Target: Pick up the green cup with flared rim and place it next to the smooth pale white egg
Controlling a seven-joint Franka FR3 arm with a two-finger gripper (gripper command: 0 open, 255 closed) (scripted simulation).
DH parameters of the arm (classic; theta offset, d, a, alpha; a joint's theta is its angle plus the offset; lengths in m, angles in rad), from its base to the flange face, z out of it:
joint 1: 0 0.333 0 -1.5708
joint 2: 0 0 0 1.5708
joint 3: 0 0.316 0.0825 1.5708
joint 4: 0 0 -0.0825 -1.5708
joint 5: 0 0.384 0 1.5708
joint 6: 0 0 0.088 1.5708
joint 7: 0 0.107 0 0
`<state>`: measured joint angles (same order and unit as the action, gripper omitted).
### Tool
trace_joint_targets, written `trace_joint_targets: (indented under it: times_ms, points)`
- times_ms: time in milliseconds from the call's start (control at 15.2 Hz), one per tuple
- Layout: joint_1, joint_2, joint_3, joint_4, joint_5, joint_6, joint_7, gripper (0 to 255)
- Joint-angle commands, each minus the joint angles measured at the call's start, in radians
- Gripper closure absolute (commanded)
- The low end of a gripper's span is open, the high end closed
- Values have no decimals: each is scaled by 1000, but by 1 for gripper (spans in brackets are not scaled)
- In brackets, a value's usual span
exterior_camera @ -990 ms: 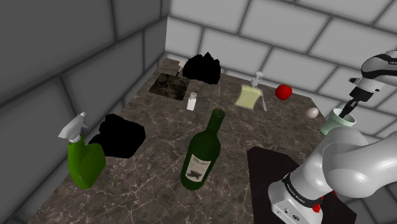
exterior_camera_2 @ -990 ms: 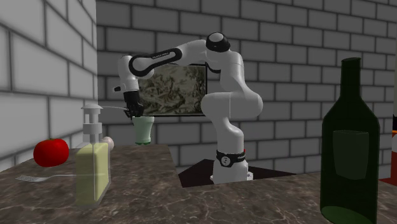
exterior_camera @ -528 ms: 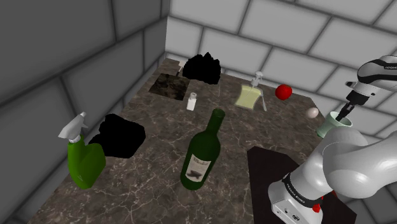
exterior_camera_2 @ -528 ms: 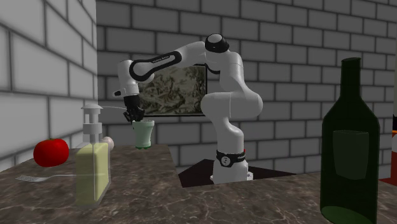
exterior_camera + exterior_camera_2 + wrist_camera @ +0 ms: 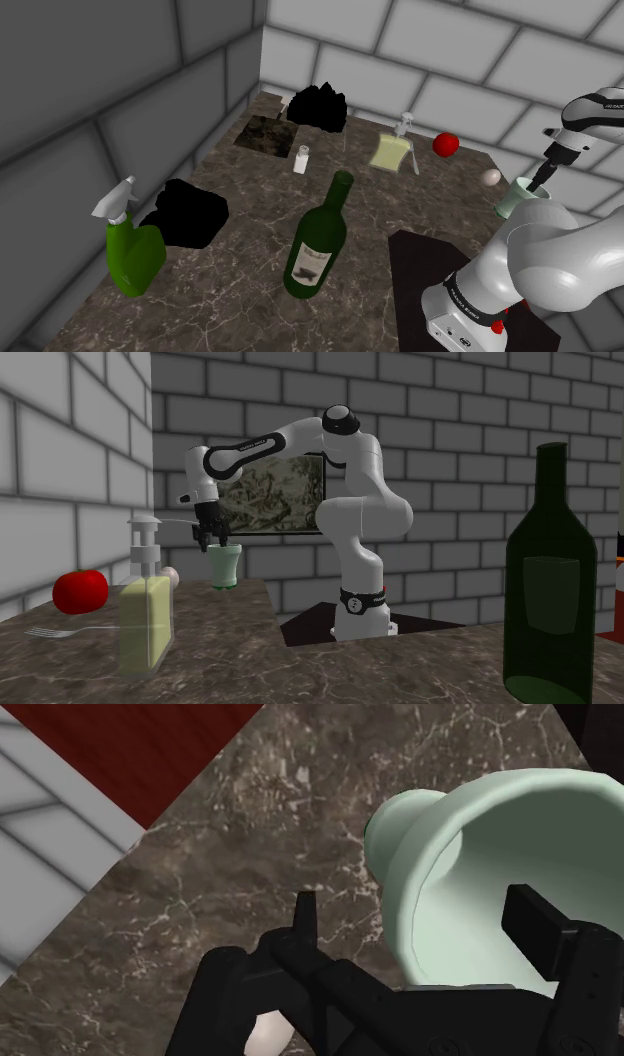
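Observation:
The pale green cup [image 5: 518, 196] with a flared rim stands upright on the marble table [image 5: 250, 260], close to that table's edge by the arm. A small pale egg [image 5: 490, 177] lies just beside it. My gripper [image 5: 541, 180] hangs over the cup's mouth, open. In the wrist view one fingertip [image 5: 305, 912] is outside the cup [image 5: 440, 874] and the other reaches inside it, neither pressing the rim; the egg [image 5: 264, 1035] peeks out under the hand. The second exterior view has the gripper [image 5: 212, 541] above the cup [image 5: 225, 564], with the egg [image 5: 172, 574] nearby.
A red tomato [image 5: 446, 144], a soap dispenser [image 5: 392, 150] and a small white shaker [image 5: 301, 158] sit further back. A dark green wine bottle [image 5: 318, 240] stands mid-table, and a green spray bottle [image 5: 130, 245] stands near the shoulder view's left. Two black lumps [image 5: 185, 212] rest on the table.
The cup came down from the air onto the table beside the egg. The fingers, shut on its rim before, have spread apart and let it go.

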<state>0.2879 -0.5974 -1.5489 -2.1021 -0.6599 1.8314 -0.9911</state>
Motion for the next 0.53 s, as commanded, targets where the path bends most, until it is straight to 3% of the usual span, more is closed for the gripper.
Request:
trace_joint_targets:
  times_ms: [0,330,462]
  points:
    - [0,0,0,0,0,0,0,0]
    - [-14,22,69,94,52,-105,-28,0]
    - [-14,21,69,94,52,-105,-27,0]
